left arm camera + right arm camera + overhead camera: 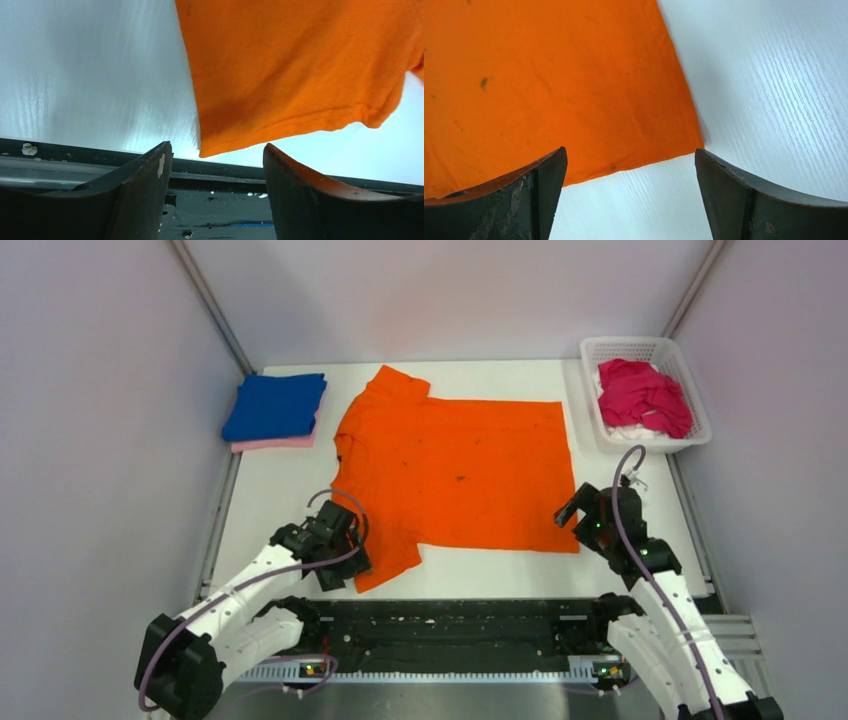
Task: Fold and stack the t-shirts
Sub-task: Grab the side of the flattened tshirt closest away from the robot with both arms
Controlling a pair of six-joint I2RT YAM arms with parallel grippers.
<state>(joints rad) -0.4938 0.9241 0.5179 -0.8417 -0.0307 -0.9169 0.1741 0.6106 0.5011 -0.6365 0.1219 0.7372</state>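
A bright orange t-shirt (450, 465) lies spread flat on the white table, collar to the left, with small dark specks. My left gripper (340, 562) is open and empty at the shirt's near-left sleeve; the sleeve hem (280, 125) lies just ahead of the jaws. My right gripper (578, 515) is open and empty at the shirt's near-right hem corner (684, 145). A folded royal blue t-shirt (275, 405) lies on a folded pale pink one (272, 443) at the far left. A crumpled magenta t-shirt (643, 397) lies in the basket.
A white lattice basket (699, 436) stands at the far right corner. Grey walls enclose the table on three sides. A black rail (450, 625) runs along the near edge between the arm bases.
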